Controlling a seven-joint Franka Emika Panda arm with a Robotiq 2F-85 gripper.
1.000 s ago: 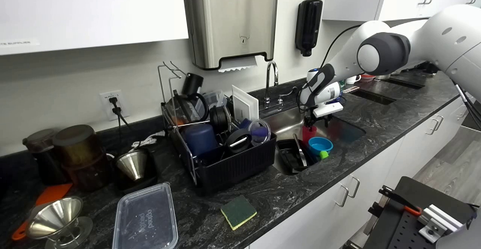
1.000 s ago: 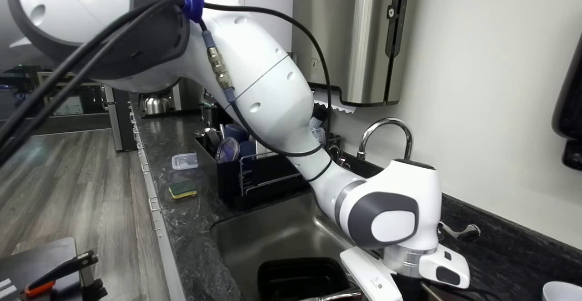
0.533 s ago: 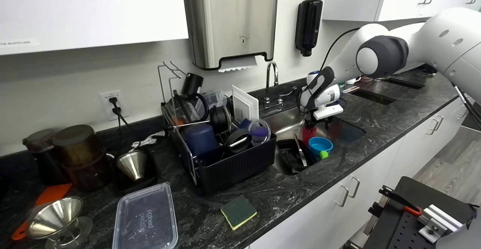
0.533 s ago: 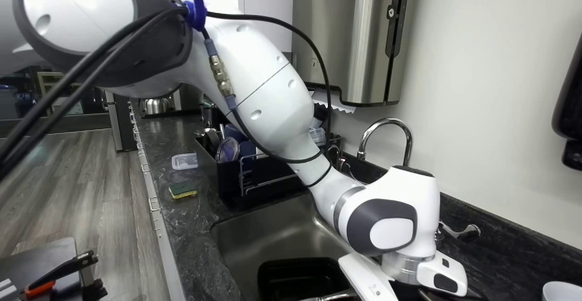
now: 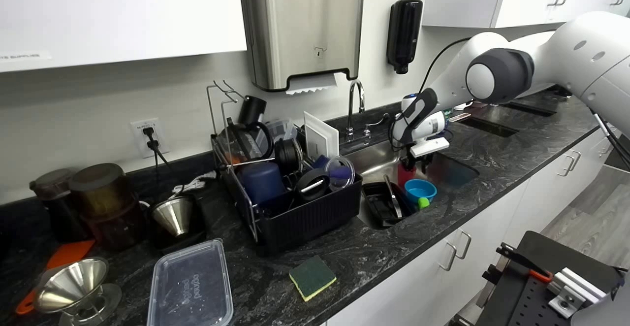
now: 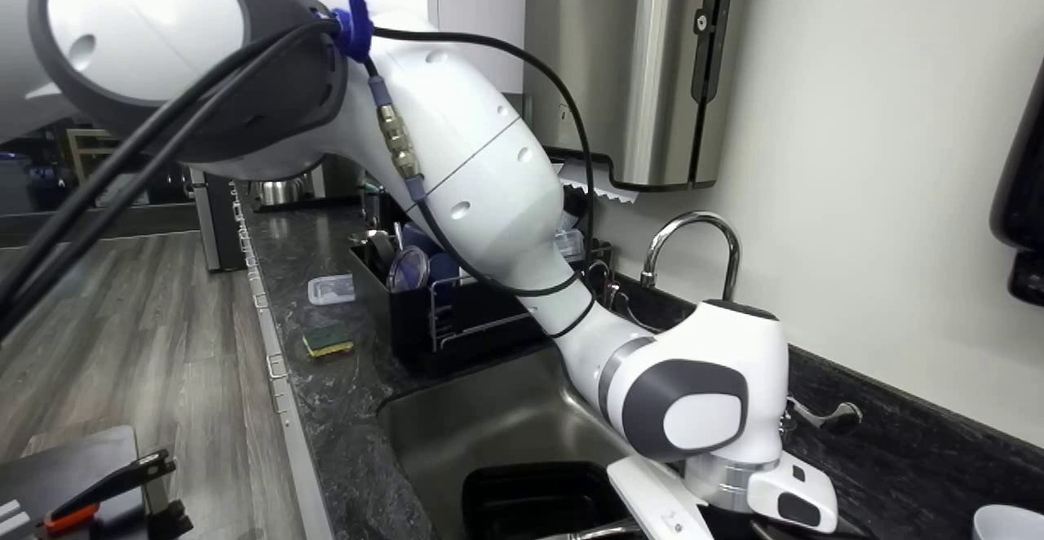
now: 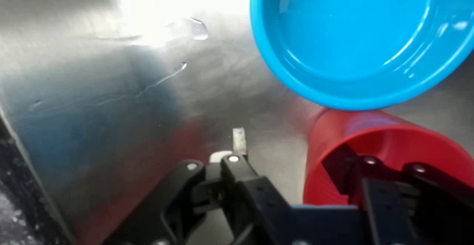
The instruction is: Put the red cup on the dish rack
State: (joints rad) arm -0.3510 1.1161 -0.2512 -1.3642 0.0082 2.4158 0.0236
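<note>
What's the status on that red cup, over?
Tool open at rim of red cup. Cup ungripped, in sink. Blue dish beside it, maybe in the way. Dish rack crowded.

The white jointed robot arm with dark grey covers [image 5: 506, 74] has sunk a little in both exterior views, more in the earlier half second than the later. With it, the flat white oblong housing at the wrist [image 5: 429, 147] and the black two-fingered tool [image 5: 417, 162] sit lower. The bright blue plastic strap [image 6: 356, 28] has dropped and edged rightward. The small bright red plastic cup [image 5: 406, 175] and glossy round blue plastic dish [image 5: 419, 188] have shifted very slightly rightward in an exterior view.
</note>
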